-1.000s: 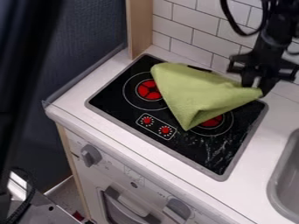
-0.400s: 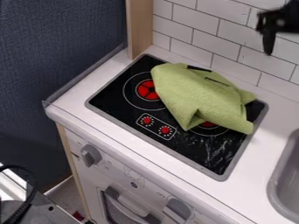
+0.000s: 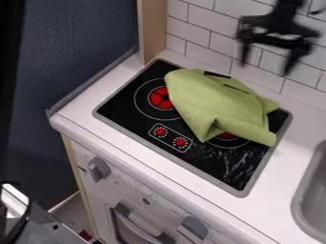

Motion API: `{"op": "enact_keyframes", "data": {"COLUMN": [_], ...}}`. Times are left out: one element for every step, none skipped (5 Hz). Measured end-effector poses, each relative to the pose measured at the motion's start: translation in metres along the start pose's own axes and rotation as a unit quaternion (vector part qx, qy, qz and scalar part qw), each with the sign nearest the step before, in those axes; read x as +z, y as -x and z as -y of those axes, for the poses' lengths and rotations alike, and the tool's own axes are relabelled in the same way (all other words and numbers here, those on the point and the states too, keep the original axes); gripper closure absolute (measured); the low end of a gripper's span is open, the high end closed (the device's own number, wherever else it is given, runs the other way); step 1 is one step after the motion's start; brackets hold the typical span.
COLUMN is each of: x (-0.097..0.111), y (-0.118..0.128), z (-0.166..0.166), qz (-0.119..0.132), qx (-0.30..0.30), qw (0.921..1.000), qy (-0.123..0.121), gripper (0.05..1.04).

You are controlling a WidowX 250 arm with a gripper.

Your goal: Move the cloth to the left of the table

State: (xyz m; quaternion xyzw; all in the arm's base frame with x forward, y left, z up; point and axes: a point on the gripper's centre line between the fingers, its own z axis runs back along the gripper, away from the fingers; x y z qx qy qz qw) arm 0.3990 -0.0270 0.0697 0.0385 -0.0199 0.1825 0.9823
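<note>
The cloth [image 3: 216,102] lies below the gripper [image 3: 267,59] and toward the left in the camera view, so the coming grasp calls for a descent with a shift that way. The single black arm is the only one to serve. The gripper hangs in front of the tiled wall [image 3: 197,35], its two fingers spread wide with nothing between them; how high it hangs above the cloth is hard to judge.

The cloth, green and loosely crumpled, sits on the black stove top [image 3: 121,105]. Its long axis slants from near the back left corner toward the right edge, where its lower tip meets the grey rim. It overlaps the left burner [image 3: 161,97] slightly and hides most of the right burner [image 3: 227,136]. A fold points down toward the front edge, just beside the printed control panel [image 3: 170,137].

The stove top is flat and glossy, set in a white counter [image 3: 96,93] that offers only a narrow strip beyond the stove top's left edge. A wooden post [image 3: 151,31] rises at the back left and a sink [image 3: 298,205] is set into the counter on the right. The cloth appears to be free for pickup, and the raised folds near its middle look like a good pinch. A grip at the right tip would probably leave the rest trailing, and the post could catch a swing taken too far back.
</note>
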Motion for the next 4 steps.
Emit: {"op": "enact_keyframes", "data": {"x": [-0.009,-0.024,-0.004,0.025], "y": [-0.007,0.011,0.043,0.092], "z": [-0.048,-0.095,-0.139,-0.152], "qz": [-0.044,-0.077,-0.097,-0.054], "qx": [0.005,0.019,0.051,0.075], "qw": [0.9978,0.9961,0.9935,0.9956], "qy": [-0.048,-0.038,-0.029,-0.012], "gripper": [0.083,0.083,0.083,0.083]}}
